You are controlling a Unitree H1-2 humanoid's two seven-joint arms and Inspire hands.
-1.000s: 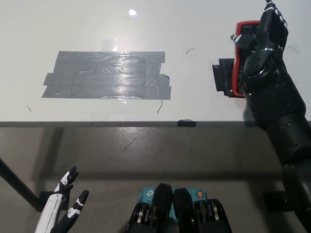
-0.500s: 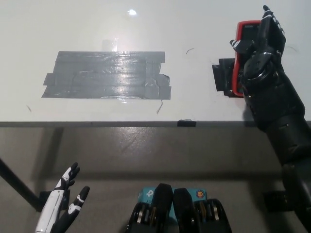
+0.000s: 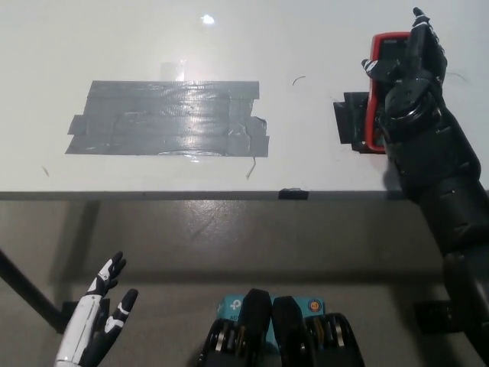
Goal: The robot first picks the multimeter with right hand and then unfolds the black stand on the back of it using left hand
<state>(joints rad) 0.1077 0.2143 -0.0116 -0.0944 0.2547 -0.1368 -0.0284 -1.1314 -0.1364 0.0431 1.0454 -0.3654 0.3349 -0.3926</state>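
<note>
multimeter [image 3: 380,84] is lying on the desk [image 3: 229,38] at its far right; your right hand [image 3: 409,73] is covering it, grip unclear. left hand [image 3: 95,325] is idling low, fingers [image 3: 111,269] spread; lifting and stand-unfolding remain.

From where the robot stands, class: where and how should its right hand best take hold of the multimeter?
Probably across the long red sides of the multimeter, coming from above. It lies flat on the table, lengthwise away from the robot, and the right hand already covers it. The left hand rests low, open.
</note>
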